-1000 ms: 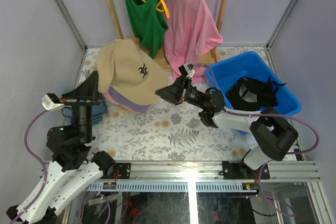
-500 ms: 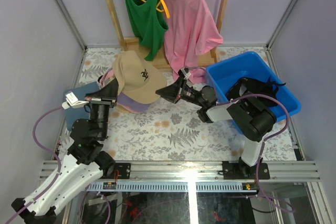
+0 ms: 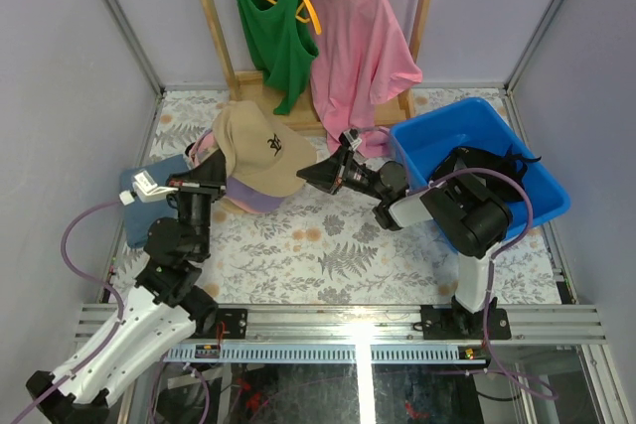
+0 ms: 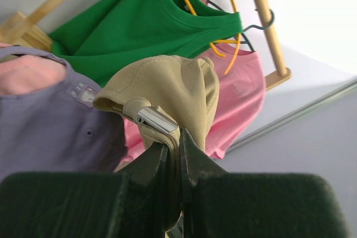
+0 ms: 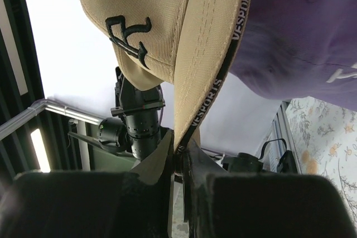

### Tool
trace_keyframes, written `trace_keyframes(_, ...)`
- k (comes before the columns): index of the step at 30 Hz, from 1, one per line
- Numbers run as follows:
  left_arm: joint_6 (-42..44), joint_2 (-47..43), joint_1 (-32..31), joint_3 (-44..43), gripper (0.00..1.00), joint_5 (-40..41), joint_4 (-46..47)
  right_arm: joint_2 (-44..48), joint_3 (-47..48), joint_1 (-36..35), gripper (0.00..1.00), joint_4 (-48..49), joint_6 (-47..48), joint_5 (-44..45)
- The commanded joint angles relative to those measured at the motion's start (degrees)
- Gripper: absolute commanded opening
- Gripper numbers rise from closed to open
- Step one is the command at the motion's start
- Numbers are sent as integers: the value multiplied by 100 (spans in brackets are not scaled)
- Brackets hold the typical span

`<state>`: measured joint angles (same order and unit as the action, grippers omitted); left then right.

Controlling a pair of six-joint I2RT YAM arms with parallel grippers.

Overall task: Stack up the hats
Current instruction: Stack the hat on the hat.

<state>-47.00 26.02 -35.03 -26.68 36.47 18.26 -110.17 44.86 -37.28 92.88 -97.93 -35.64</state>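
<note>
Left pincer [image 4: 174, 140]: clenched on the rear strap of the tan cap [image 3: 253, 146], just beside the metal buckle [image 4: 153, 119]. Right pincer [image 5: 178, 147]: clenched on the brim edge of the same cap. The cap spans the two pincers, long axis running left to right from strap to brim, crown upward. It sits over the lavender cap [image 3: 248, 196], which lies on the counter [image 3: 328, 245]; contact between the two cannot be told. The coming move is judged a straight lowering, with the target below both pincers and neither arm nearer. The left arm reaches forward with its forearm raised. The right arm extends low toward the left, away from the blue bin [image 3: 427, 146].
</note>
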Motion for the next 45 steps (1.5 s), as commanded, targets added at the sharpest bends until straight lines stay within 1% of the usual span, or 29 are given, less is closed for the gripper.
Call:
trace_keyframes(1, 346, 173, 294, -207, 0, 93, 414, -135, 205, 235, 8, 456, 192, 361)
trace_keyframes(8, 40, 537, 1106, -659, 0, -508, -322, -320, 215, 282, 8, 465, 195, 283)
trace_keyframes(14, -301, 821, 1920, -1031, 0, -1417, -891, -462, 159, 278, 8, 493, 251, 234)
trace_keyframes(18, -466, 935, 2285, -1172, 0, -1814, -1180, -489, 92, 282, 8, 489, 300, 208)
trace_keyframes(22, -586, 1070, 2510, -1313, 0, -2152, -1488, -544, 20, 275, 8, 488, 354, 199)
trace_keyframes(30, -725, 1260, 2876, -1582, 0, -2544, -2163, -621, -85, 282, 8, 499, 403, 165)
trace_keyframes(37, -769, 1377, 3121, -1897, 0, -2587, -2884, -686, -170, 282, 9, 494, 441, 148)
trace_keyframes(45, -857, 1425, 3439, -1870, 0, -2617, -3353, -807, -222, 275, 10, 499, 488, 124)
